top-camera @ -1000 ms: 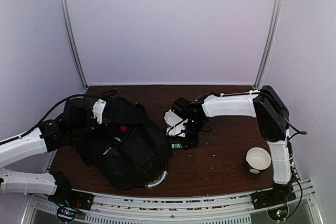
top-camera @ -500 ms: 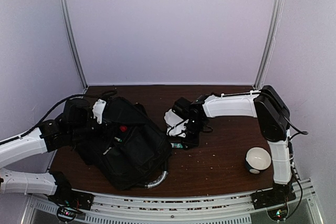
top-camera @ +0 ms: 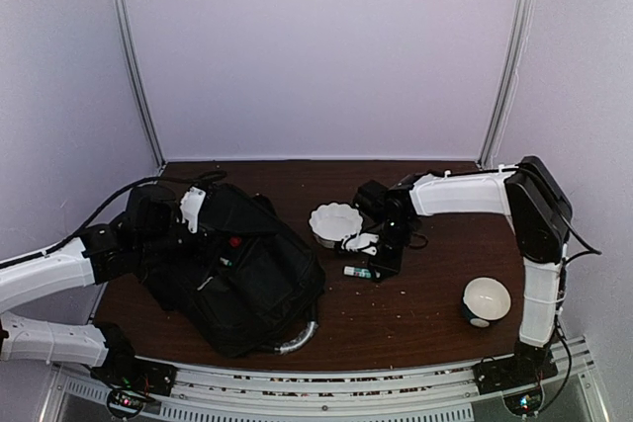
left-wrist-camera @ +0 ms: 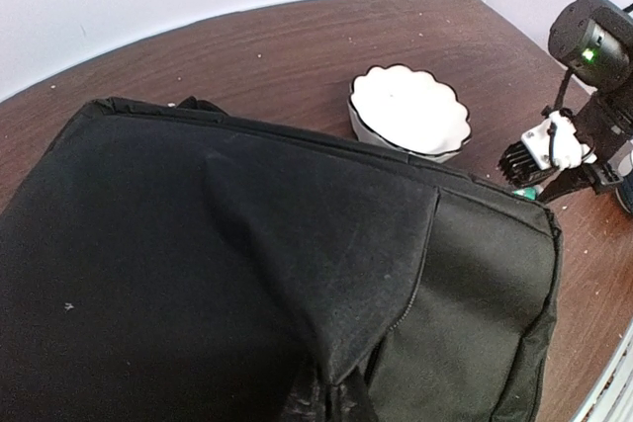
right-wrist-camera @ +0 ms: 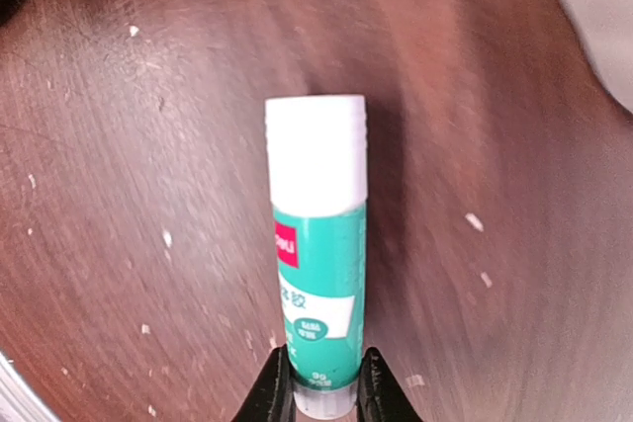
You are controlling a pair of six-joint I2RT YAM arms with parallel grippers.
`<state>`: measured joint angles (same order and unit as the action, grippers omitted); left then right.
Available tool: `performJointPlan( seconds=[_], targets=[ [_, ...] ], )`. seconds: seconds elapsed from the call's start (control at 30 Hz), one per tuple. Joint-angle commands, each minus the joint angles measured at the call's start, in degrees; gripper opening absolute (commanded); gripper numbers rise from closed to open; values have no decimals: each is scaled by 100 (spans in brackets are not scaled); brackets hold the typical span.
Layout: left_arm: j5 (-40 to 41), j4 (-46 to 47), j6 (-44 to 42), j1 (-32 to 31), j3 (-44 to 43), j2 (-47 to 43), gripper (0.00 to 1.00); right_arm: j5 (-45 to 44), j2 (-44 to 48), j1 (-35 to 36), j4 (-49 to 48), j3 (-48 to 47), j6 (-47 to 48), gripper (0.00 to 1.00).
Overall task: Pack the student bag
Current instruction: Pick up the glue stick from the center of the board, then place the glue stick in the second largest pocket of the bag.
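Observation:
The student bag, a big black backpack, lies at the left of the table and fills the left wrist view. My left gripper is shut on a fold of its fabric, pinched up at the bottom edge of the left wrist view. A teal glue stick with a white cap lies right of the bag. My right gripper is closed on its base end, a fingertip on each side. From above, that gripper sits low over the table.
A white scalloped bowl stands between the bag and the right arm, also in the left wrist view. A round white bowl sits near the right arm's base. The bag's silvery handle curves out near the front edge. Crumbs dot the wood.
My right gripper has slid to the right with the glue stick and closed in on it, uncovering the scalloped bowl. The left arm and the bag have barely moved.

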<state>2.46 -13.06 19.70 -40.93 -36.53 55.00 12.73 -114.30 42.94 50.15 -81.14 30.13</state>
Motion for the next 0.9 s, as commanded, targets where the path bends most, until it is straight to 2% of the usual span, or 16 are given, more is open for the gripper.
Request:
performJointPlan(
  seconds=[0.0, 0.2, 0.33, 0.6, 0.87],
  targets=[
    [-143, 1119, -90, -32, -329, 39, 0, -123, 542, -144, 144, 41, -444, 12],
    [-224, 1288, -38, -30, -303, 151, 0, 744, 1066, -204, 306, -173, -721, 11],
    [-274, 1347, -28, -37, -330, 250, 0, 1264, 1158, 84, 302, -453, -990, 11],
    [-384, 1437, 89, -29, -325, 207, 0, 1781, 565, 922, 282, -1377, -1756, 12],
    [-383, 1470, 157, -29, -266, 106, 0, 1749, -314, 1408, 139, -2743, -2995, 13]
  ],
)
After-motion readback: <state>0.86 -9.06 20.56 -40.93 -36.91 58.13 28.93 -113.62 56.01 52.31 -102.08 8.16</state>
